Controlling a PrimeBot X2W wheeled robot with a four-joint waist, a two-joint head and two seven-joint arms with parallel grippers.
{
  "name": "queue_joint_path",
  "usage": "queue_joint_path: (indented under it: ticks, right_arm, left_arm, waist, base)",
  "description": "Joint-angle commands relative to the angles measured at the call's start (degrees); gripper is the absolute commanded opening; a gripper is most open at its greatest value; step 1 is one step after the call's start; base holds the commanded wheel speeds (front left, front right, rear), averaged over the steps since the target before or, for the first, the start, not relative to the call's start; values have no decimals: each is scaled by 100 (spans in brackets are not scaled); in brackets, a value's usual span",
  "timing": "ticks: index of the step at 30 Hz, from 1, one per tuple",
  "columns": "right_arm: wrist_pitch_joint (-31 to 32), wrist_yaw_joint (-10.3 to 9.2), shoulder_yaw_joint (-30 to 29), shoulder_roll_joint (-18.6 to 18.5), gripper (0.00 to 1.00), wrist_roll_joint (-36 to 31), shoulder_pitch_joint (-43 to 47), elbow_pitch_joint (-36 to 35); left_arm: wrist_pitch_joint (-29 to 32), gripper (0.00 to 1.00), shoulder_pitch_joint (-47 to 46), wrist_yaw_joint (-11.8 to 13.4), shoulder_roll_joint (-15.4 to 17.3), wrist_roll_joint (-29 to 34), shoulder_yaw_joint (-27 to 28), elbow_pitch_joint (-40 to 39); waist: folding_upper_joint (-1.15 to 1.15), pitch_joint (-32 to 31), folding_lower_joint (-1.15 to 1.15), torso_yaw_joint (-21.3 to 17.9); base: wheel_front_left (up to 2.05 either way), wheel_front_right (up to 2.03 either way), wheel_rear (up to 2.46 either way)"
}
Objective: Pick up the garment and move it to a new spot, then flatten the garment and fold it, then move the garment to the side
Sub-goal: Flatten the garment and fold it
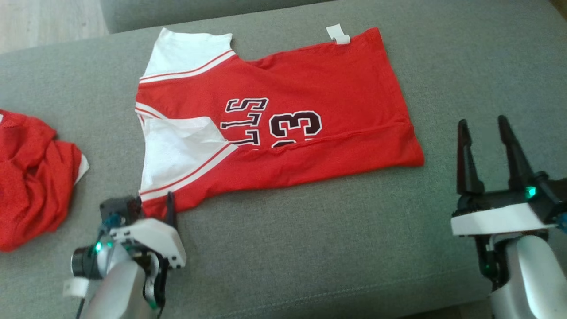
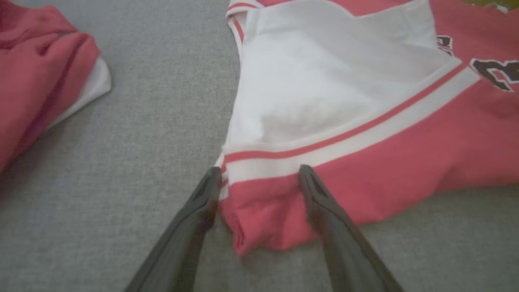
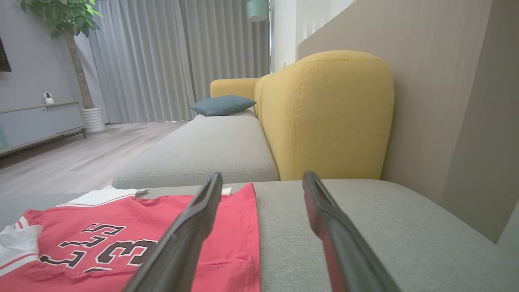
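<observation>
Our left gripper [image 2: 259,173], jaws spread, straddled the jersey [image 1: 310,84] at its near corner; our right gripper [image 1: 483,125], likewise spread, stood clear.

We find the garment [image 1: 288,79] lying on the cushion [image 1: 310,248]. Left of it, well apart, sits a cloth heap [image 1: 31,177].

Soft, even daylight; faint shadows under the garment [image 1: 310,79] on the sofa [image 1: 310,248]; left wrist view pale and slightly blurred.
</observation>
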Motion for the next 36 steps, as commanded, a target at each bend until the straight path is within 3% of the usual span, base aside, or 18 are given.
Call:
queue_joint_path:
  ticks: [1,7,8,9,10,15,21,36]
  right_arm:
    - [-36,22,65,-83,100,22,-228,-218]
    - [-36,22,-47,-82,100,-12,-276,-232]
    - [-36,22,-67,-79,100,-19,-275,-226]
    - [-36,22,-85,-75,100,-26,-273,-210]
    - [-36,22,-99,-71,100,-36,-272,-187]
    - [173,22,-158,-32,100,-41,-317,78]
    - [901,22,-402,123,100,88,-506,770]
    - [1883,22,-809,302,100,252,-1320,2297]
  left_arm:
    - [127,100,-219,-43,152,56,119,74]
    - [428,100,-412,-214,158,54,-41,467]
    - [450,66,-441,-243,153,44,-58,509]
    - [453,20,-468,-265,149,36,-71,541]
    - [431,0,-495,-292,149,41,-94,558]
    - [-45,0,-646,-327,148,60,-125,365]
    - [-510,0,-764,-361,117,170,-228,-318]
    - [-612,0,-637,-335,110,393,-518,-1624]
  waist:
    - [0,39,0,-22]
    - [0,129,0,-18]
    - [0,136,0,-7]
    - [0,143,0,6]
    - [0,150,0,23]
    - [0,190,0,153]
    - [0,254,0,356]
    - [0,571,0,726]
  base:
    - [0,0,0]
    - [0,0,0]
    - [0,0,0]
    - [0,0,0]
    - [0,0,0]
    - [0,0,0]
    - [0,0,0]
    - [0,0,0]
